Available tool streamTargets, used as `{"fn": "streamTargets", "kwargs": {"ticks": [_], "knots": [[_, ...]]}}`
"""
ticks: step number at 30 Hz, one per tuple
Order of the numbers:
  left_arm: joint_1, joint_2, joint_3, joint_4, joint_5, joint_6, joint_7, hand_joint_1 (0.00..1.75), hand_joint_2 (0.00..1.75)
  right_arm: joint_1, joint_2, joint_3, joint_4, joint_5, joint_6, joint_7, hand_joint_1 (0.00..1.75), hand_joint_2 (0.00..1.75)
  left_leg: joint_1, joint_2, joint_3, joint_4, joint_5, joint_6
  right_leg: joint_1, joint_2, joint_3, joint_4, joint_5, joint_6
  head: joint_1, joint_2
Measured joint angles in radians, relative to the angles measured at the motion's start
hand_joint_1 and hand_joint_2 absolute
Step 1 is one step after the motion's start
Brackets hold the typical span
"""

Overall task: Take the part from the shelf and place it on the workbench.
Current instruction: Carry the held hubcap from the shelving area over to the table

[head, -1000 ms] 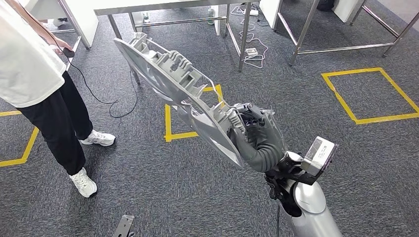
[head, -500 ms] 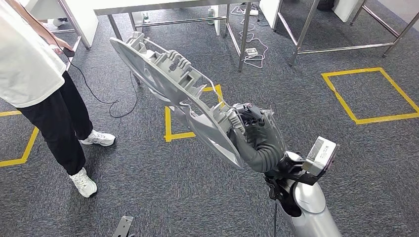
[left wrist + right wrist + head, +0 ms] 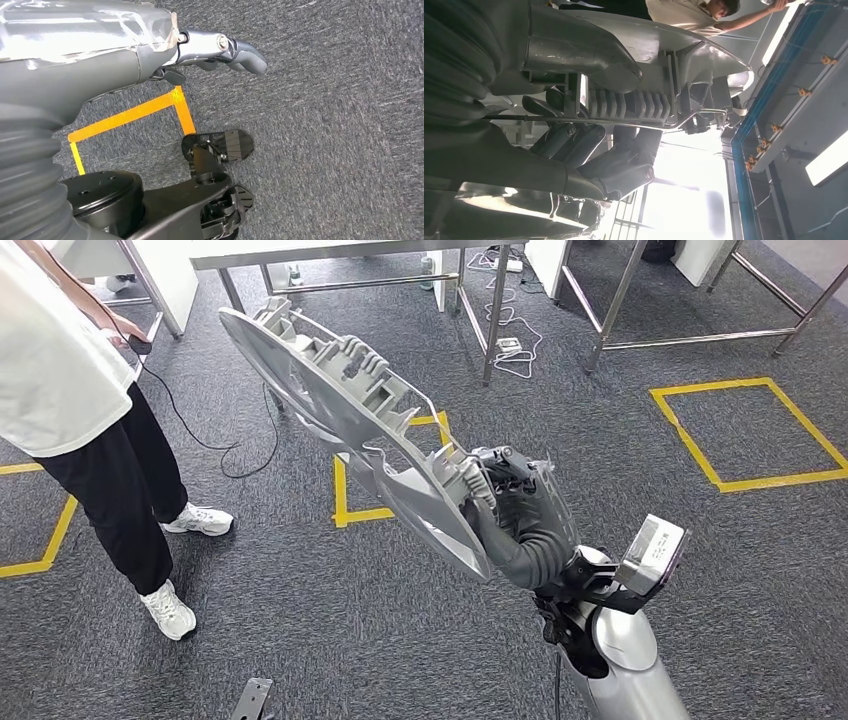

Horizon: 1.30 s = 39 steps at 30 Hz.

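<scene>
Head view, near to far. Right hand [image 3: 505,502], at centre toward 4 o'clock, seen clamped on lower end of grey moulded plastic part [image 3: 340,405]; fingers [image 3: 569,140] wrapped round part's ribs. Part carried in air over carpet, far end at 11 o'clock, raised slightly higher than a second ago: carrying judged under way, placing not yet done. Left hand [image 3: 220,50] hung over carpet, fingers open, nothing held. Yellow floor tape [image 3: 345,490] below part. Person [image 3: 70,390] at 9 o'clock. Metal table legs [image 3: 495,310] at 12 o'clock.
</scene>
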Motion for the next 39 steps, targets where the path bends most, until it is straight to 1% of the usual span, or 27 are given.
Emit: {"fn": "streamTargets", "kwargs": {"ticks": [2, 3, 5, 6, 7, 8, 10, 11, 13, 16, 17, 18, 20, 21, 22, 23, 24, 25, 27, 30, 32, 33, 34, 36, 37, 38, 39], "knots": [[-0.001, -0.002, 0.0, 0.0, 0.0, 0.001, -0.001, 0.0, 1.75, -0.002, 0.001, 0.0, 0.0, -0.001, 0.0, -0.001, 1.75, 1.75, 0.003, 0.0, 0.02, -0.031, 0.012, 0.017, 0.001, 0.001, -0.01, 0.023, -0.012, 0.002, 0.003, 0.0], [-0.002, -0.002, 0.0, 0.0, 0.0, 0.001, -0.002, 0.0, 1.75, -0.004, 0.001, -0.001, 0.001, -0.001, 0.001, -0.002, 1.75, 1.75, 0.004, 0.0, 0.029, -0.043, 0.018, 0.023, 0.001, 0.001, -0.031, 0.066, -0.03, -0.002, 0.004, 0.0], [-0.005, -0.003, 0.0, 0.0, 0.001, 0.001, -0.002, 0.0, 1.75, -0.006, -0.002, -0.001, 0.002, -0.002, 0.001, -0.005, 1.75, 1.75, 0.001, -0.002, 0.033, -0.047, 0.019, 0.028, 0.001, 0.003, -0.101, 0.196, -0.078, -0.009, 0.006, 0.0], [-0.005, -0.003, 0.0, 0.0, 0.001, 0.001, -0.002, 0.0, 1.75, -0.006, -0.003, -0.001, 0.003, -0.002, 0.001, -0.006, 1.75, 1.75, 0.0, -0.004, 0.033, -0.046, 0.018, 0.028, 0.001, 0.003, -0.131, 0.248, -0.092, -0.008, 0.006, 0.0], [-0.005, -0.004, 0.0, 0.001, 0.001, 0.001, -0.002, 0.0, 1.75, -0.006, -0.004, -0.001, 0.005, -0.002, 0.001, -0.006, 1.75, 1.75, 0.0, -0.007, 0.033, -0.045, 0.016, 0.027, 0.0, 0.003, -0.146, 0.267, -0.091, -0.001, 0.006, 0.0], [-0.005, -0.005, 0.0, 0.001, 0.001, 0.001, -0.002, 0.0, 1.75, -0.006, -0.005, -0.001, 0.006, -0.002, 0.001, -0.006, 1.75, 1.75, 0.001, -0.01, 0.033, -0.042, 0.014, 0.024, -0.002, 0.003, -0.14, 0.244, -0.073, 0.009, 0.006, 0.0], [-0.005, -0.007, 0.0, 0.001, 0.001, 0.001, -0.002, 0.0, 1.75, -0.007, -0.007, -0.001, 0.007, -0.002, 0.001, -0.006, 1.75, 1.75, 0.004, -0.016, 0.031, -0.03, 0.005, 0.013, -0.007, 0.003, -0.084, 0.116, -0.017, 0.027, 0.007, 0.0], [-0.005, -0.008, 0.0, 0.001, 0.002, 0.0, -0.002, 0.0, 1.75, -0.008, -0.008, -0.001, 0.007, -0.002, 0.001, -0.006, 1.75, 1.75, 0.003, -0.019, 0.028, -0.019, -0.003, 0.005, -0.008, 0.003, -0.055, 0.058, 0.004, 0.027, 0.007, 0.0], [-0.005, -0.007, 0.0, 0.002, 0.002, 0.0, -0.002, 0.0, 1.75, -0.01, -0.007, -0.001, 0.007, -0.003, 0.001, -0.007, 1.75, 1.75, 0.0, -0.021, 0.023, -0.005, -0.014, -0.007, -0.005, 0.004, -0.031, 0.013, 0.018, 0.011, 0.007, 0.0], [-0.004, -0.006, 0.0, 0.003, 0.002, 0.001, -0.003, 0.0, 1.75, -0.01, -0.006, -0.001, 0.007, -0.002, 0.001, -0.008, 1.75, 1.75, 0.005, -0.017, 0.02, 0.004, -0.024, -0.018, -0.002, 0.005, -0.027, 0.014, 0.016, -0.014, 0.006, 0.0], [-0.004, -0.005, 0.0, 0.003, 0.002, 0.001, -0.003, 0.0, 1.75, -0.011, -0.005, -0.001, 0.007, -0.002, 0.001, -0.008, 1.75, 1.75, 0.007, -0.013, 0.01, 0.025, -0.037, -0.023, -0.004, 0.006, -0.025, 0.013, 0.015, -0.021, 0.005, 0.0], [-0.005, -0.005, 0.0, 0.003, 0.002, 0.001, -0.003, 0.0, 1.75, -0.011, -0.004, -0.001, 0.007, -0.002, 0.001, -0.008, 1.75, 1.75, 0.008, -0.008, -0.01, 0.066, -0.058, -0.027, -0.005, 0.006, -0.021, 0.012, 0.013, -0.026, 0.005, 0.0], [-0.004, -0.005, 0.0, 0.003, 0.002, 0.001, -0.003, 0.0, 1.75, -0.011, -0.002, 0.0, 0.007, -0.002, 0.001, -0.008, 1.75, 1.75, 0.009, -0.001, -0.079, 0.2, -0.113, -0.032, -0.002, 0.005, -0.016, 0.012, 0.007, -0.033, 0.004, 0.0], [-0.004, -0.004, 0.0, 0.003, 0.002, 0.001, -0.003, 0.0, 1.75, -0.011, -0.002, 0.0, 0.008, -0.002, 0.001, -0.008, 1.75, 1.75, 0.009, 0.001, -0.114, 0.261, -0.13, -0.032, 0.0, 0.006, -0.014, 0.012, 0.005, -0.035, 0.004, 0.0], [-0.003, -0.004, 0.0, 0.004, 0.002, 0.001, -0.003, 0.0, 1.75, -0.01, -0.002, 0.0, 0.008, -0.002, 0.001, -0.008, 1.75, 1.75, 0.008, 0.001, -0.136, 0.292, -0.13, -0.031, 0.002, 0.006, -0.01, 0.012, 0.001, -0.036, 0.004, 0.0], [-0.003, -0.004, 0.0, 0.004, 0.002, 0.001, -0.004, 0.0, 1.75, -0.01, -0.002, 0.0, 0.008, -0.002, 0.001, -0.008, 1.75, 1.75, 0.008, 0.001, -0.138, 0.283, -0.11, -0.027, 0.004, 0.006, -0.005, 0.012, -0.002, -0.037, 0.003, 0.0], [-0.003, -0.003, 0.0, 0.004, 0.002, 0.002, -0.004, 0.0, 1.75, -0.01, -0.002, 0.0, 0.008, -0.002, 0.001, -0.008, 1.75, 1.75, 0.006, 0.001, -0.119, 0.236, -0.076, -0.019, 0.007, 0.007, 0.002, 0.012, -0.007, -0.036, 0.003, 0.0], [-0.003, -0.003, 0.0, 0.004, 0.002, 0.002, -0.004, 0.0, 1.75, -0.011, -0.001, 0.0, 0.008, -0.002, 0.001, -0.008, 1.75, 1.75, 0.002, 0.002, -0.087, 0.164, -0.036, -0.008, 0.008, 0.007, 0.009, 0.011, -0.012, -0.036, 0.004, 0.0], [-0.005, 0.0, 0.0, 0.004, 0.002, 0.002, -0.005, 0.0, 1.75, -0.012, 0.002, 0.0, 0.008, -0.003, 0.002, -0.008, 1.75, 1.75, -0.008, 0.005, -0.03, 0.048, 0.003, 0.015, 0.011, 0.007, 0.019, 0.008, -0.02, -0.03, 0.005, 0.0], [-0.005, 0.002, 0.0, 0.004, 0.002, 0.005, -0.007, 0.0, 1.75, -0.01, 0.005, 0.0, 0.008, -0.003, 0.002, -0.008, 1.75, 1.75, -0.021, 0.004, -0.002, -0.003, -0.006, 0.036, 0.01, 0.005, 0.028, 0.01, -0.011, -0.007, 0.006, 0.0], [-0.004, 0.002, 0.0, 0.004, 0.002, 0.005, -0.007, 0.0, 1.75, -0.009, 0.005, 0.0, 0.007, -0.003, 0.002, -0.008, 1.75, 1.75, -0.018, 0.001, 0.025, -0.025, -0.003, 0.043, 0.009, 0.003, 0.024, 0.031, -0.015, 0.002, 0.008, 0.0], [-0.005, 0.002, 0.0, 0.004, 0.002, 0.005, -0.007, 0.0, 1.75, -0.011, 0.004, 0.0, 0.007, -0.003, 0.002, -0.008, 1.75, 1.75, -0.015, 0.0, 0.038, -0.032, -0.001, 0.045, 0.009, 0.003, 0.008, 0.062, -0.031, -0.003, 0.01, 0.0], [-0.005, 0.0, 0.0, 0.004, 0.002, 0.005, -0.008, 0.0, 1.75, -0.012, 0.004, -0.001, 0.007, -0.004, 0.002, -0.009, 1.75, 1.75, -0.014, -0.001, 0.045, -0.036, -0.001, 0.046, 0.009, 0.004, -0.023, 0.113, -0.054, -0.009, 0.012, 0.0], [-0.006, -0.002, 0.0, 0.004, 0.002, 0.005, -0.008, 0.0, 1.75, -0.012, 0.003, -0.001, 0.007, -0.004, 0.003, -0.01, 1.75, 1.75, -0.016, -0.004, 0.048, -0.036, -0.006, 0.046, 0.01, 0.004, -0.103, 0.234, -0.094, -0.016, 0.014, 0.0], [-0.005, -0.003, 0.0, 0.004, 0.002, 0.005, -0.008, 0.0, 1.75, -0.011, 0.002, -0.001, 0.008, -0.004, 0.003, -0.009, 1.75, 1.75, -0.017, -0.006, 0.051, -0.036, -0.01, 0.045, 0.01, 0.004, -0.133, 0.267, -0.099, -0.012, 0.014, 0.0], [-0.005, -0.004, 0.0, 0.004, 0.002, 0.005, -0.008, 0.0, 1.75, -0.01, 0.0, 0.0, 0.008, -0.004, 0.003, -0.009, 1.75, 1.75, -0.017, -0.008, 0.055, -0.035, -0.015, 0.044, 0.01, 0.004, -0.145, 0.264, -0.087, -0.003, 0.014, 0.0], [-0.004, -0.004, 0.0, 0.004, 0.002, 0.005, -0.008, 0.0, 1.75, -0.009, -0.001, 0.0, 0.008, -0.003, 0.003, -0.008, 1.75, 1.75, -0.017, -0.011, 0.062, -0.035, -0.021, 0.041, 0.01, 0.004, -0.137, 0.22, -0.057, 0.01, 0.014, 0.0]]}}
